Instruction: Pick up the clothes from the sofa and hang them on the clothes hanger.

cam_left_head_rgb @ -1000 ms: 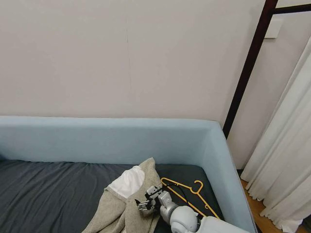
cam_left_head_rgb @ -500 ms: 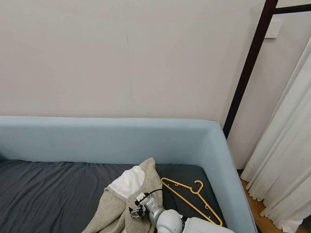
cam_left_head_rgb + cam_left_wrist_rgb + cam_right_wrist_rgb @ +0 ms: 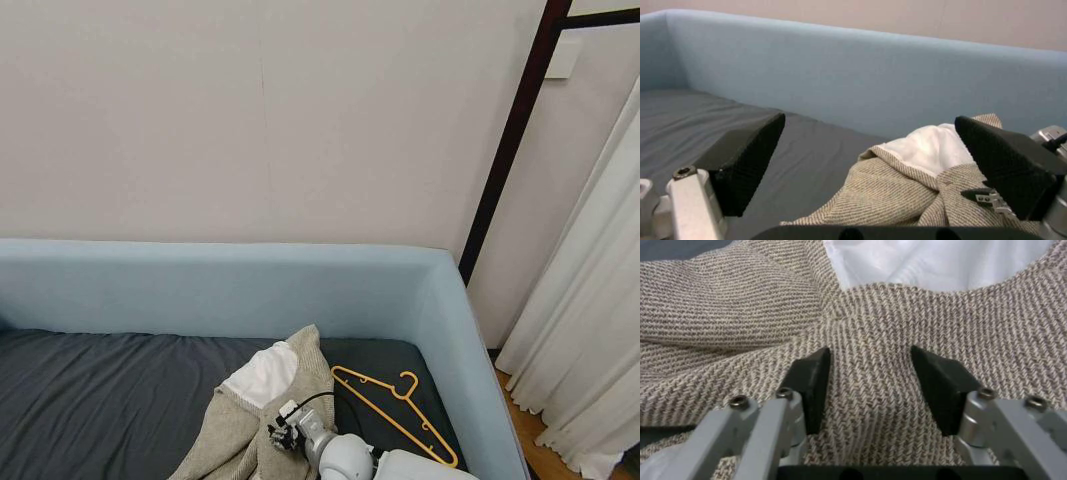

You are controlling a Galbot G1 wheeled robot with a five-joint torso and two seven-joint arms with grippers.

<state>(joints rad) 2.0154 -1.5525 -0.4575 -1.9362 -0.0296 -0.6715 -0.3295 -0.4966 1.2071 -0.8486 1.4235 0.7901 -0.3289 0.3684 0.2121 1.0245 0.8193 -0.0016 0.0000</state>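
A beige tweed garment (image 3: 245,425) with a white lining (image 3: 262,375) lies crumpled on the sofa's dark seat (image 3: 90,400). An orange hanger (image 3: 392,403) rests flat just right of it. My right gripper (image 3: 283,433) is low over the garment's middle. In the right wrist view it (image 3: 870,377) is open, its black pads (image 3: 811,385) straddling a ridge of the tweed (image 3: 873,330). My left gripper (image 3: 870,125) hangs open farther left above the seat, facing the garment (image 3: 907,190), nothing between its pads (image 3: 750,155).
The pale blue sofa back (image 3: 220,285) and right armrest (image 3: 470,380) wall in the seat. A dark rack post (image 3: 508,140) leans up beside the sofa's right end, with white curtains (image 3: 590,330) beyond it.
My right gripper has shifted left and down from beside the hanger onto the garment's middle. The garment and hanger lie as before.
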